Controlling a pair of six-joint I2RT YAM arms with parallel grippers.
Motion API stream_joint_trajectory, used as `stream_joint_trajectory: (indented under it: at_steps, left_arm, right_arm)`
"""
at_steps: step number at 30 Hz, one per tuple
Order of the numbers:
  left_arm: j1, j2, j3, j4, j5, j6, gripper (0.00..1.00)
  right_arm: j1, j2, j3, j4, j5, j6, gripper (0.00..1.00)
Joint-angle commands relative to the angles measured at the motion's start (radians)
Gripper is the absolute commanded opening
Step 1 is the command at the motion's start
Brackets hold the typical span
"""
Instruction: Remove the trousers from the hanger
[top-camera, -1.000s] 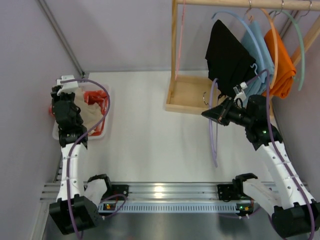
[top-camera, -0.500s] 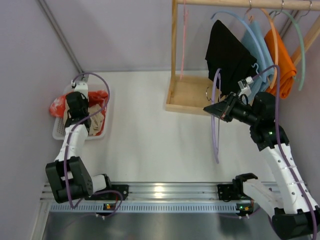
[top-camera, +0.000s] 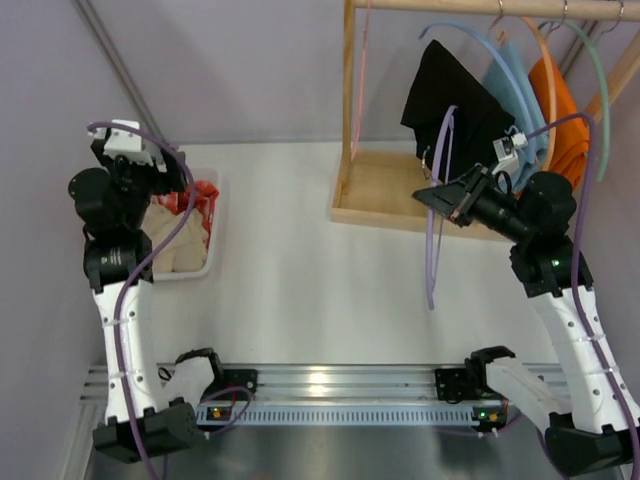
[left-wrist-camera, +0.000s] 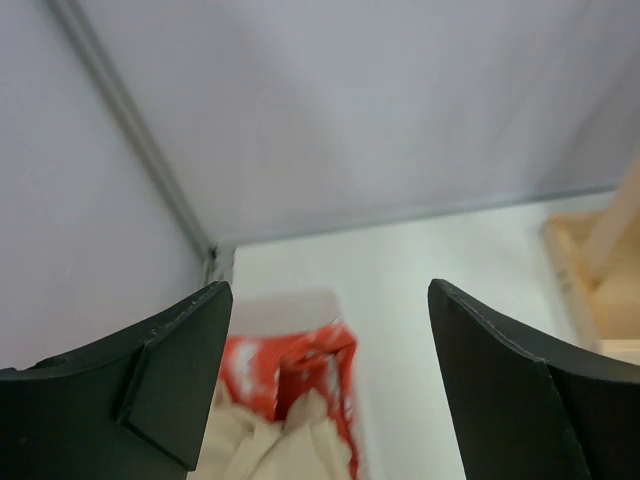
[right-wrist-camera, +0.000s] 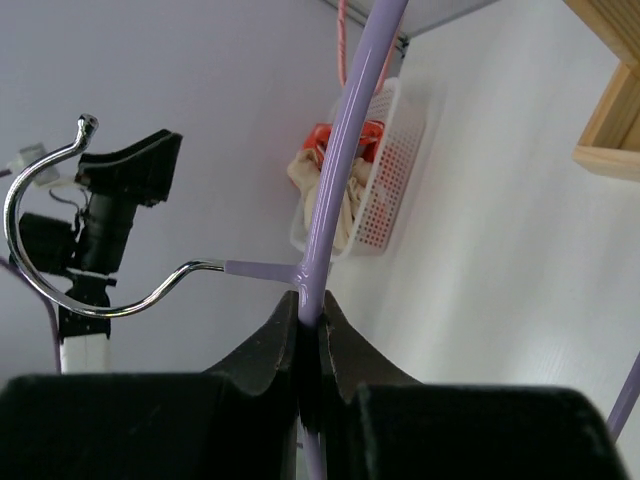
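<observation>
White surface (top-camera: 300, 260), cream trousers (top-camera: 175, 250) sitting in the basket (top-camera: 185, 276) on the left, with the left hand (left-wrist-camera: 328, 290) spread wide above them. Right hand (right-wrist-camera: 310, 312) is pinching the bare lavender hanger (right-wrist-camera: 340, 170), so I'd just lift the left clear without snagging cloth.

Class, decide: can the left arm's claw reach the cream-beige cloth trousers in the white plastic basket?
Probably yes: the open left claw hangs above the white plastic basket, where the cream-beige cloth trousers lie exposed beside a red-and-white cloth.

Overhead rear view; close wrist views; basket (right-wrist-camera: 385, 190) shared.
</observation>
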Motion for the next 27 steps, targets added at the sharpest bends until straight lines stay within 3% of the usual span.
stream_joint_trajectory:
  at_steps: [1,11,14,20,27]
  left_arm:
    - [0.001,-0.055,0.109,-0.005,0.333,-0.121,0.85]
    - [-0.014,-0.003,0.356,-0.005,0.739,-0.506,0.82]
    - [-0.09,0.017,0.369,-0.003,0.73,-0.577,0.8]
    - [-0.483,0.092,0.367,-0.003,0.536,-0.557,0.77]
    - [-0.892,0.244,0.436,-0.147,0.256,-0.333,0.76]
  right_arm:
    - [0.017,0.034,0.061,0.155,-0.008,0.123,0.0]
    - [0.057,0.215,0.17,0.451,-0.05,0.306,0.0]
    - [0.069,0.254,0.187,0.514,-0.041,0.361,0.0]
    - [0.089,0.338,0.269,0.55,-0.044,0.375,0.0]
    - [0.091,0.358,0.303,0.541,-0.056,0.352,0.0]
